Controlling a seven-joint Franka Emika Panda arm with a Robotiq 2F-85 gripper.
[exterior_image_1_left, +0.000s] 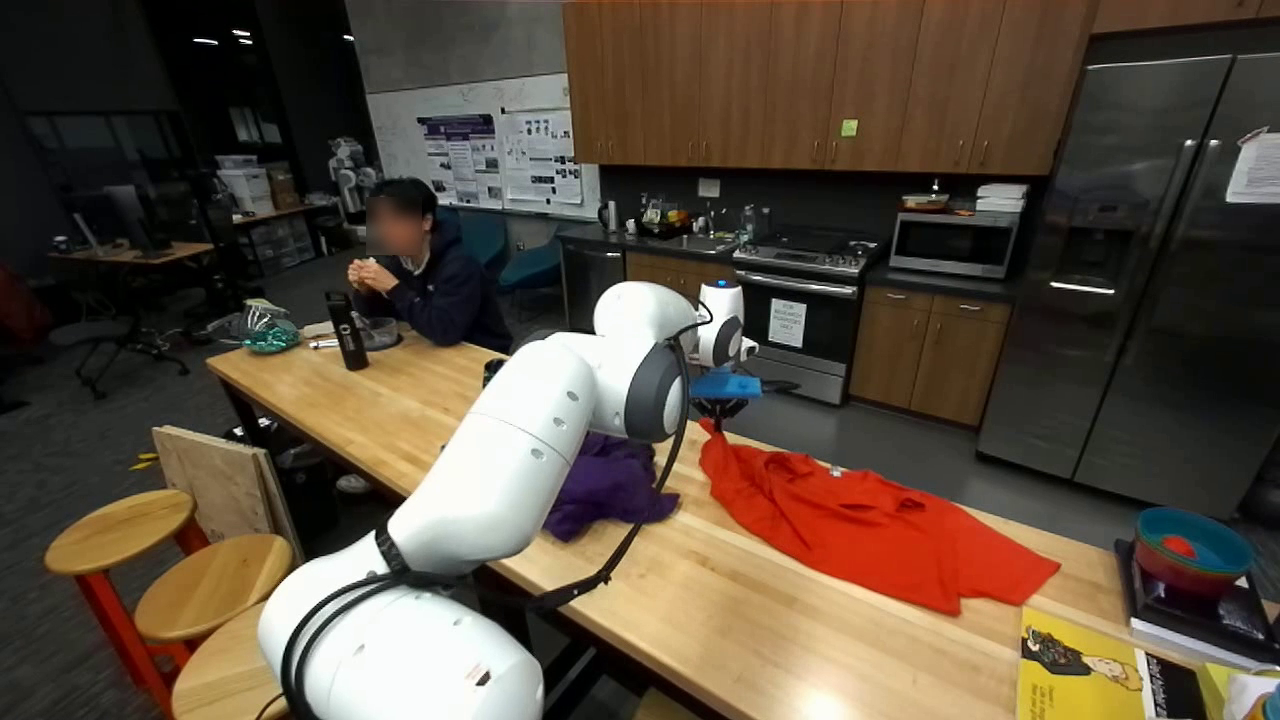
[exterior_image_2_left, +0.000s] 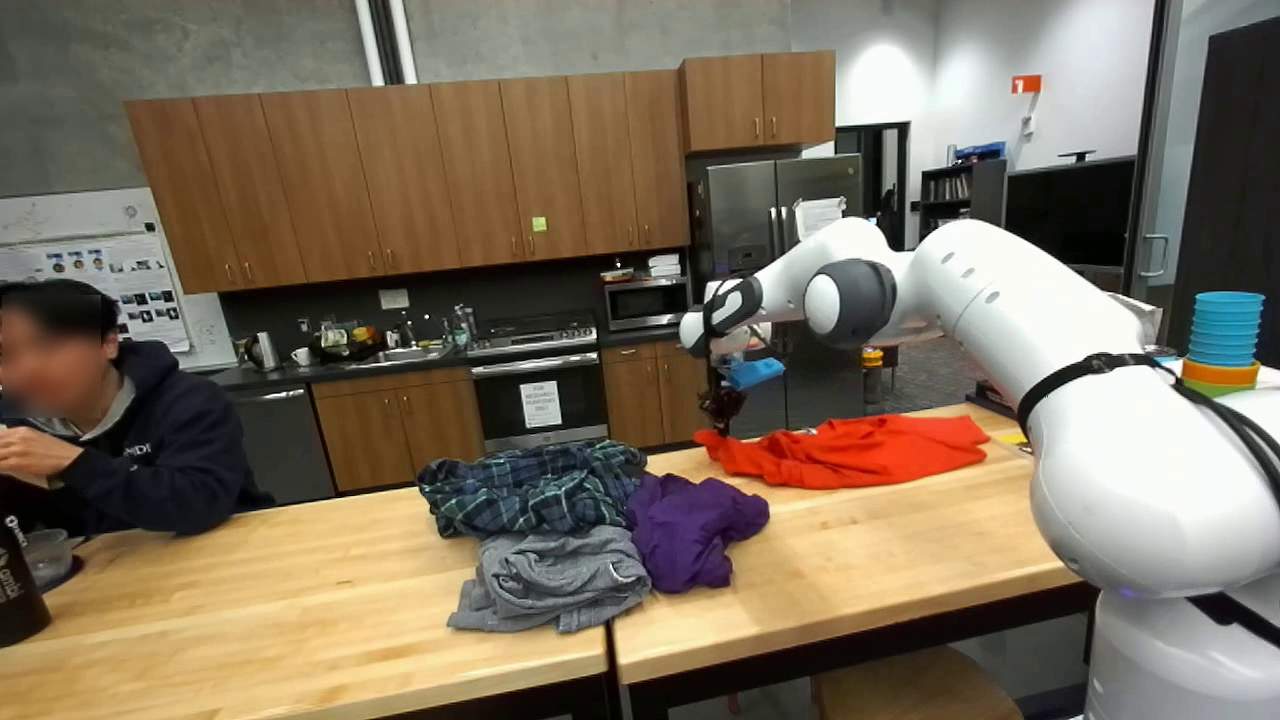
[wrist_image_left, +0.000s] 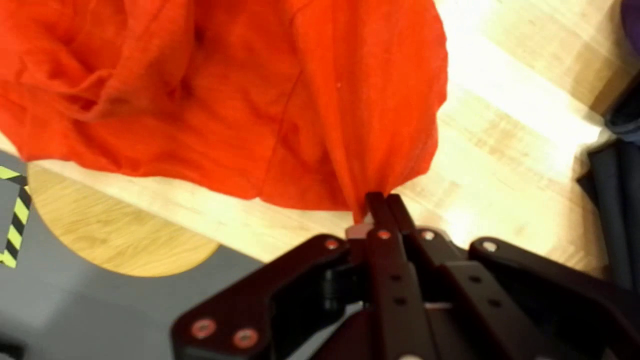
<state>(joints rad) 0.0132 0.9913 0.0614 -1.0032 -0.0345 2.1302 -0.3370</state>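
Note:
A red shirt (exterior_image_1_left: 860, 530) lies spread and wrinkled on the wooden table in both exterior views. My gripper (wrist_image_left: 385, 197) is shut on one edge of the red shirt (wrist_image_left: 240, 125), and the cloth gathers into folds where the fingertips pinch it. In an exterior view the gripper (exterior_image_2_left: 722, 425) sits low at the shirt's end, which rises slightly toward it. Beside it, a purple garment (exterior_image_2_left: 690, 530) is bunched up, touching a green-blue plaid cloth (exterior_image_2_left: 530, 485) and a grey garment (exterior_image_2_left: 560, 580). The bit of fabric between the fingers is hidden.
A black bottle (exterior_image_1_left: 346, 330) stands toward the far end of the table, near a seated person (exterior_image_1_left: 430, 270). Stacked bowls (exterior_image_1_left: 1190, 550) and a yellow book (exterior_image_1_left: 1080, 665) occupy the opposite end. Below the table edge a round stool (wrist_image_left: 125, 225) shows.

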